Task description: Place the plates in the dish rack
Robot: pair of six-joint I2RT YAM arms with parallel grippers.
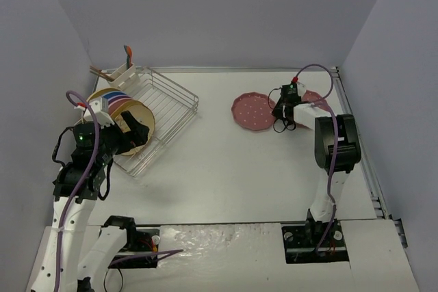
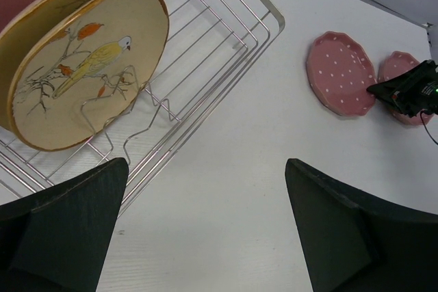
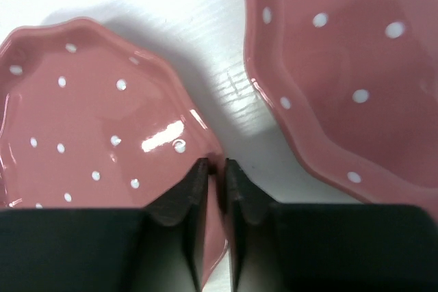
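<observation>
Two dark-pink white-dotted plates lie flat on the table at the back right: a left one (image 1: 252,111) (image 2: 340,81) and a right one (image 1: 313,102) (image 2: 402,73) half hidden by the right arm. My right gripper (image 1: 283,117) (image 3: 215,166) stands between them, shut on the rim of one dotted plate (image 3: 89,114); the other plate (image 3: 356,66) lies just beside it. The dish rack (image 1: 171,100) (image 2: 226,25) holds several plates on edge, a cream floral one (image 1: 135,128) (image 2: 89,66) in front. My left gripper (image 1: 130,133) (image 2: 205,169) hangs open at the rack's near side, holding nothing.
A white utensil caddy (image 1: 122,71) with utensils sits at the rack's far corner. Grey walls close in on the left, back and right. A metal rail (image 1: 356,128) runs along the table's right edge.
</observation>
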